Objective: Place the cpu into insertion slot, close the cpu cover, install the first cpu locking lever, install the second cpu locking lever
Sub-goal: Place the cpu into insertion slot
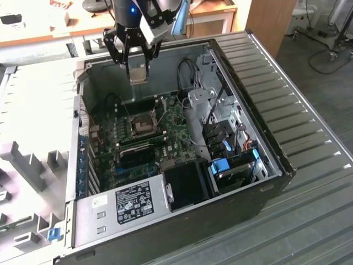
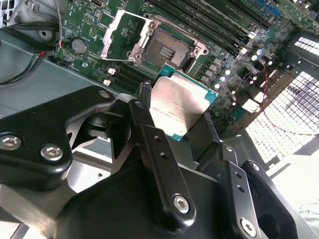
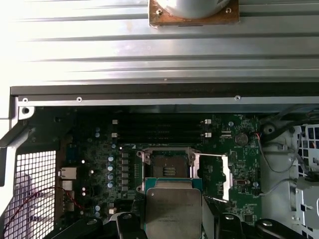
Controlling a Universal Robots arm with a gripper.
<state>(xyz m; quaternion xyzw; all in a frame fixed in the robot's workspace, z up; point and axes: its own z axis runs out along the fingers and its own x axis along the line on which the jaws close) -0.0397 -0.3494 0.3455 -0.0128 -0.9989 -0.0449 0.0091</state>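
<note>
Gripper (image 1: pixel 138 69) hung over the far end of the open computer case (image 1: pixel 265 83), which lay on its side on a ribbed grey surface (image 1: pixel 309 221). Jaws were clenched on the cpu (image 1: pixel 138 74), one finger on each of two opposite edges, with the dull silver top facing toward the arm. In the second wrist view the cpu (image 2: pixel 178 104) sat between the two black fingers (image 2: pixel 144 92), its green edge visible along one side, and the gripper (image 2: pixel 175 107) was up in the air, clear of the board. The insertion slot (image 2: pixel 167 47) lay beyond it on the green circuit board (image 1: pixel 176 130), unoccupied, contact field exposed inside the silvery rim. The cpu cover (image 2: pixel 108 40) was swung open and lay beside the slot, hinged at one edge, with the board showing through its square cut-out. In the first wrist view the cpu (image 3: pixel 173 209) appeared just below the insertion slot (image 3: pixel 167 167), the cpu cover (image 3: pixel 226 177) was folded out beside it, and the long memory slots (image 3: pixel 159 132) lay on the slot's far side. The cpu was not touching the slot. In the exterior view the insertion slot (image 1: pixel 142 124) was near mid-board, and the power supply (image 1: pixel 132 204) was at the case's near end.
</note>
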